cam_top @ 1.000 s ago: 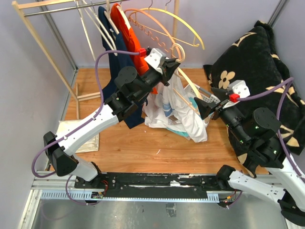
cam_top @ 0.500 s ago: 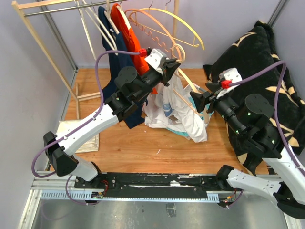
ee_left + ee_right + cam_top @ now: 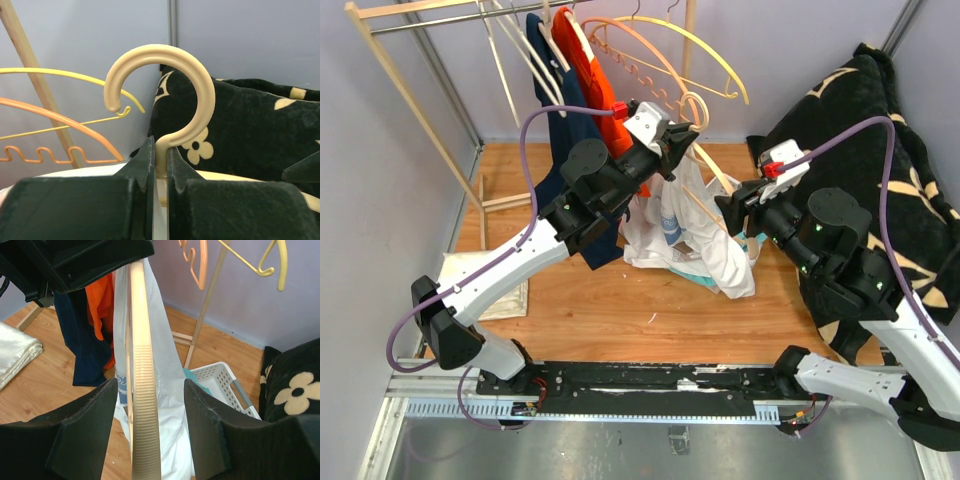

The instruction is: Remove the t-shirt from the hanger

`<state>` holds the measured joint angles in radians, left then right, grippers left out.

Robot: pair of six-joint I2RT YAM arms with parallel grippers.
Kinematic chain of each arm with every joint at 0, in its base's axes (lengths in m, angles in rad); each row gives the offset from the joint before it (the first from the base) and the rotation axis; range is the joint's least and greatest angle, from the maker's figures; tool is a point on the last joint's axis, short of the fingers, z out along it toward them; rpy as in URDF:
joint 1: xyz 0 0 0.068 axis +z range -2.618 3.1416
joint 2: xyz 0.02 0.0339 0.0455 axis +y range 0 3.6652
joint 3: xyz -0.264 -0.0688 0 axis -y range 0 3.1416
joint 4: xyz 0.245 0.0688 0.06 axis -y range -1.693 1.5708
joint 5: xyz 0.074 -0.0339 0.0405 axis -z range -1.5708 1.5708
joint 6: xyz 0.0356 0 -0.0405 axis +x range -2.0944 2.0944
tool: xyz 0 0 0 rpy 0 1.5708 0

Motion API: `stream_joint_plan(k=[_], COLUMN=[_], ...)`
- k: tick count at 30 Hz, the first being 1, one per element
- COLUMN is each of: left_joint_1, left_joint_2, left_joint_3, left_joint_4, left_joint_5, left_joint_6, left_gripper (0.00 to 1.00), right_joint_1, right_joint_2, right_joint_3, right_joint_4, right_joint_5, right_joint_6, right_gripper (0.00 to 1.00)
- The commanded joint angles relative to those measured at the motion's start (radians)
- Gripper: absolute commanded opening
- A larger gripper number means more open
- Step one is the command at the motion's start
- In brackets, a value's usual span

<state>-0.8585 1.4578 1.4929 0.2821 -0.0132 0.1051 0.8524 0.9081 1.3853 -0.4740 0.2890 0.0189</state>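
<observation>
A white t-shirt (image 3: 708, 245) hangs on a beige plastic hanger (image 3: 712, 180) above the wooden floor. My left gripper (image 3: 682, 140) is shut on the hanger's neck just below the hook (image 3: 167, 65), and both pads press the stem at the left gripper (image 3: 160, 152). My right gripper (image 3: 730, 212) has come in from the right. In its wrist view the right gripper (image 3: 150, 390) stands open, one finger on each side of the hanger's ribbed arm (image 3: 143, 405), with a gap on both sides. The t-shirt (image 3: 167, 385) drapes behind that arm.
A wooden clothes rack (image 3: 410, 100) at the back carries navy (image 3: 552, 120) and orange (image 3: 595, 75) garments, plus bare orange (image 3: 640, 60) and yellow (image 3: 720, 60) hangers. A white basket (image 3: 227, 385) sits under the shirt. A black flowered blanket (image 3: 860, 120) lies right, a folded white cloth (image 3: 485, 290) left.
My right arm has moved left and forward to the hanger, so its jaws now straddle the hanger's arm, and they have narrowed a little. The left arm has not moved.
</observation>
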Motion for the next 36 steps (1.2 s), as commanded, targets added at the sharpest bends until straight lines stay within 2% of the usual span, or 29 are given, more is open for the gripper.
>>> stream_joint_plan(k=[1, 23, 36], left_joint_1=[0.004, 0.003, 0.003], left_joint_2=[-0.017, -0.028, -0.048], left_joint_3=[0.021, 0.024, 0.006], left_joint_4=[0.043, 0.060, 0.079], left_joint_5=[0.004, 0.043, 0.044], left_joint_6=[0.009, -0.011, -0.019], left_gripper=[0.00, 0.01, 0.01], right_joint_1=[0.010, 0.001, -0.016], right_joint_2=[-0.006, 0.059, 0.077], right_joint_3=[0.013, 0.019, 0.014], right_joint_4=[-0.004, 0.023, 0.044], right_joint_5=[0.024, 0.022, 0.006], right_joint_6=[0.019, 0.003, 0.007], right_gripper=[0.56, 0.53, 0.33])
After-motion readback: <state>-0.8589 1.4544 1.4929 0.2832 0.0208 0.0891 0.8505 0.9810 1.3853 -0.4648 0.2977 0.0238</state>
